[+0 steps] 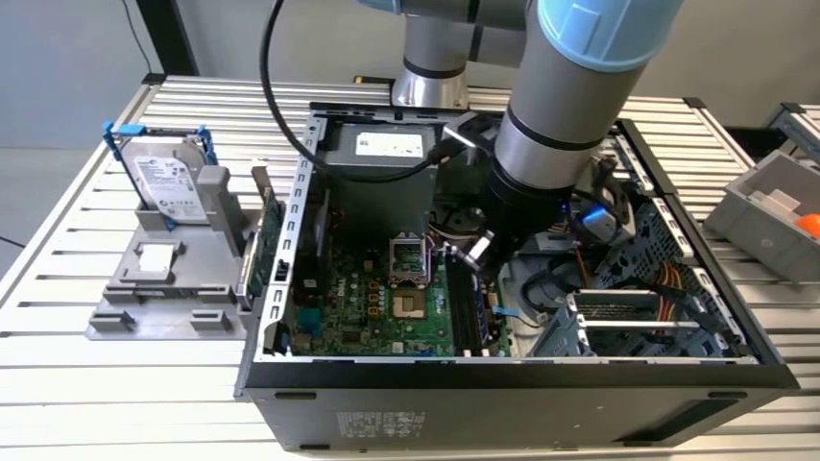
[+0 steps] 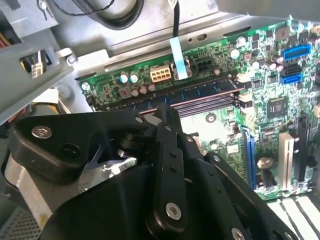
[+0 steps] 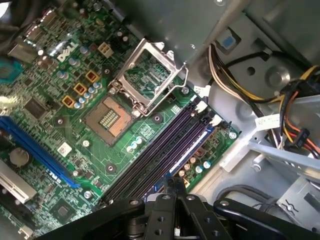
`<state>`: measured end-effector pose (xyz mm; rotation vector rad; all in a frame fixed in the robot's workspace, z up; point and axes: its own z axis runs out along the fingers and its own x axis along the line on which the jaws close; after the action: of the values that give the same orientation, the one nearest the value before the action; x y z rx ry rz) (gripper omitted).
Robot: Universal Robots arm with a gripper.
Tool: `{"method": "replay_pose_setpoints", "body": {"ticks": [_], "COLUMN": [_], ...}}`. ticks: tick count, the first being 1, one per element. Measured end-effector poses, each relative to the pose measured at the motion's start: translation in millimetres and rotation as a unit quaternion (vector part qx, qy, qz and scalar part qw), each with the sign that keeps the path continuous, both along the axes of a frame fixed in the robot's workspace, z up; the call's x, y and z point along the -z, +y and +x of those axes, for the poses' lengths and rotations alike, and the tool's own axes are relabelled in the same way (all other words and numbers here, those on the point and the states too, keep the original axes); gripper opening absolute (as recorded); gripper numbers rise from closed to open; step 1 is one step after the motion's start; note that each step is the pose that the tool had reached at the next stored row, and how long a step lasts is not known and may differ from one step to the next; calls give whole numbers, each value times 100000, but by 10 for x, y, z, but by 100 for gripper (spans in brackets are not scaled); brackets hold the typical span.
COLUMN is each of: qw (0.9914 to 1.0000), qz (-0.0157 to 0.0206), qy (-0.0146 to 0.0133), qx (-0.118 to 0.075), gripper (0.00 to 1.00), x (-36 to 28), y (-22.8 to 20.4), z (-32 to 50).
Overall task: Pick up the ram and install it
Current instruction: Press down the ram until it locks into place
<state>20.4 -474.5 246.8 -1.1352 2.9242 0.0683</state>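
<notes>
The ram (image 2: 200, 93) is a long dark stick with bluish chips, lying along the memory slot nearest the motherboard's edge; in the first wrist view the ram (image 3: 186, 149) runs beside the other dark slots (image 3: 150, 160). My gripper (image 2: 165, 111) is shut, its black fingers pressed together with nothing between them, the tips right over the ram's top edge. I cannot tell whether they touch it. In the exterior view the gripper (image 1: 473, 253) reaches down into the open computer case (image 1: 513, 389) over the slots.
The CPU socket (image 3: 107, 117) with its raised metal frame (image 3: 150, 75) lies beside the slots. Cable bundles (image 3: 295, 120) and the drive cage (image 1: 640, 327) crowd one side. Outside the case, a grey holder (image 1: 154, 288) carries a hard drive (image 1: 173, 182) and an expansion card (image 1: 265, 250).
</notes>
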Motion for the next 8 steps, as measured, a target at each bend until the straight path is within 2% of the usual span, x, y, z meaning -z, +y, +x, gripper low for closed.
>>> {"method": "replay_pose_setpoints", "body": {"ticks": [4,8], "qw": [99961,99846], "qz": [115,206], "qy": [-1,-1], "qx": [-2780,-5551], "gripper": [0,0], "x": [0,0], "y": [0,0], "z": [2,5]}}
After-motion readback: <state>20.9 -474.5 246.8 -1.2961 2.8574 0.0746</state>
